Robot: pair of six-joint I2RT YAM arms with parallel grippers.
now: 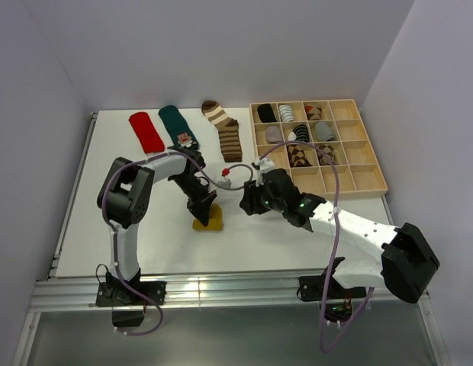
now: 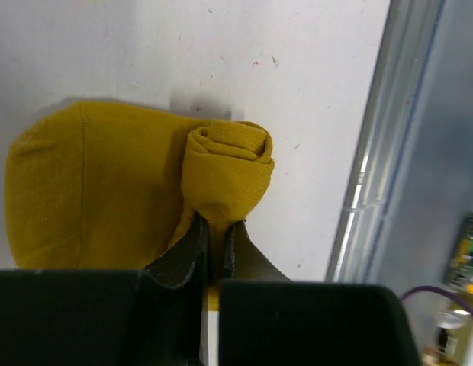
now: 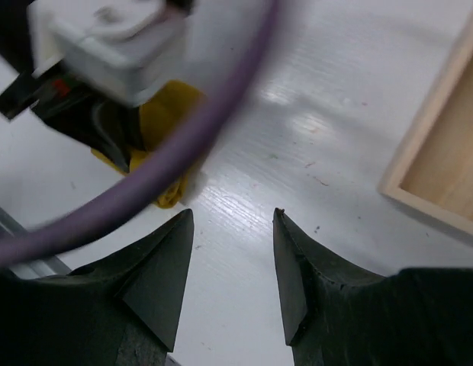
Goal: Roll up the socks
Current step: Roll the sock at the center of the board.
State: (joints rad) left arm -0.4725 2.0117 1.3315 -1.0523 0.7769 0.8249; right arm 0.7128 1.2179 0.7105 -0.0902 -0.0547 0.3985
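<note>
- yellow sock (image 1: 208, 221), top view: it's around 7 o'clock from the middle of the table (image 1: 282, 244). The left gripper (image 1: 204, 206) is down on it and the right gripper (image 1: 248, 202) is just beside, at its 3 o'clock. The red sock (image 1: 146, 131), teal sock (image 1: 178, 126) and striped sock (image 1: 225, 131) lie flat along the far edge, 11 to 12 o'clock, with the tray (image 1: 366, 177) at 2 o'clock. The arm covers part of the yellow one here, so you can't see the roll.
- left wrist: the jaws are pressed together, pinching yellow fabric right under a small roll (image 2: 229, 156). The rest lies flat out to 9 o'clock, so I'd say rolling is only partway. The next move calls for turning that coil further over the flat part without it springing loose. The pinch point itself is partly hidden by the gripper body.
- right wrist: the jaws are spread with nothing between them, just bare table. The yellow sock is at 10 o'clock, mostly hidden behind the left gripper and a blurry cable (image 3: 183, 152). The tray corner is cut off at 3 o'clock.
</note>
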